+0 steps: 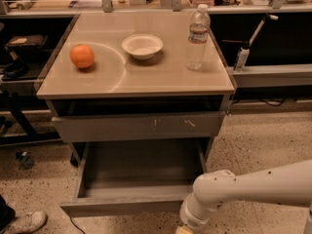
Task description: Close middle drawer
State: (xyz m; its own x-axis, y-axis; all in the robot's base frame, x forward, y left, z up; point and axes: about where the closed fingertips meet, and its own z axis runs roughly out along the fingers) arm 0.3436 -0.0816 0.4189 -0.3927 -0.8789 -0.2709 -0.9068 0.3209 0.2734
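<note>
The middle drawer [122,206] is a wide, shallow grey metal drawer with a plain front. It is pulled far out of the cabinet, and its inside [141,169] shows nothing in it. My white arm comes in from the lower right. My gripper [183,229] is at the bottom edge of the view, just in front of the right end of the drawer's front, and is mostly cut off by the frame.
Above is a grey drawer front with white scratch marks [141,126], slightly out. The cabinet top [161,79] holds an orange [82,56], a white bowl [142,46] and a water bottle [197,37]. A shoe [29,222] is at the lower left. Workbenches stand behind.
</note>
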